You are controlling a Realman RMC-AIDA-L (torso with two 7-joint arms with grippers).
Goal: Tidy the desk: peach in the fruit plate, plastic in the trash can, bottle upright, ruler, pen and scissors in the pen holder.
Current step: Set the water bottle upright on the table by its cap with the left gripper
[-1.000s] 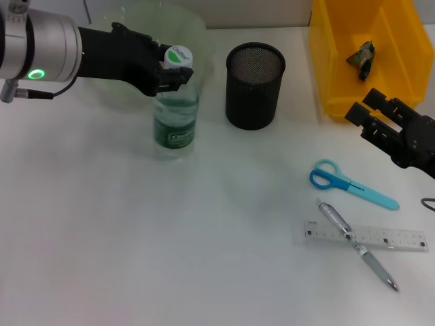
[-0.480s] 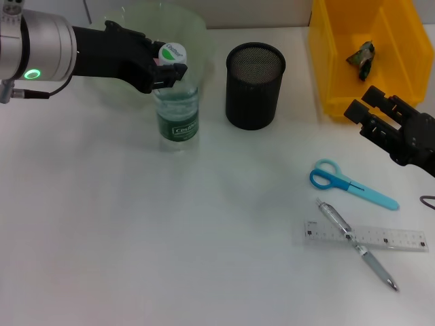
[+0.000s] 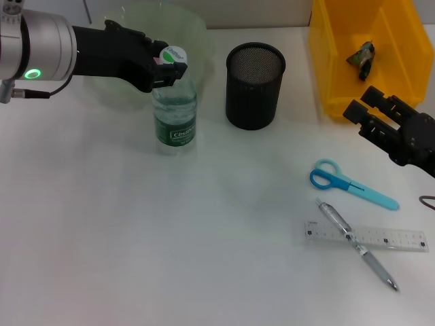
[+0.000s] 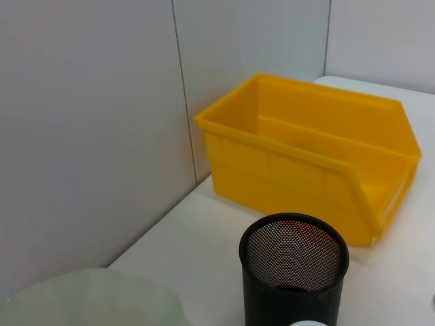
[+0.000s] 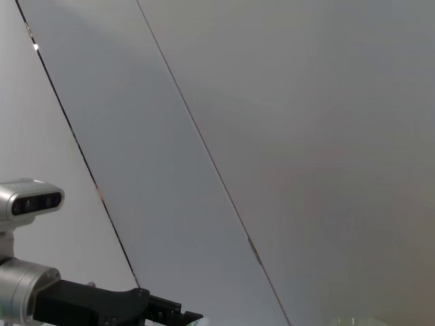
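Observation:
A clear bottle (image 3: 175, 117) with a green label and a white cap hangs upright just above the table, in front of the pale green fruit plate (image 3: 194, 27). My left gripper (image 3: 168, 68) is shut on its neck just under the cap. The black mesh pen holder (image 3: 254, 85) stands to the bottle's right and also shows in the left wrist view (image 4: 293, 268). Blue scissors (image 3: 350, 183), a clear ruler (image 3: 394, 238) and a pen (image 3: 357, 246) lying across it rest at the front right. Crumpled plastic (image 3: 361, 58) lies in the yellow trash can (image 3: 333, 68). My right gripper (image 3: 367, 115) hovers open beside that can. The peach is out of view.
The yellow trash can (image 4: 306, 159) stands at the back right corner against a grey wall. A dark cable (image 3: 427, 202) shows at the right edge. The right wrist view shows only the wall and my left arm (image 5: 102, 305).
The left gripper has shifted the bottle slightly back and left. The right arm has not moved.

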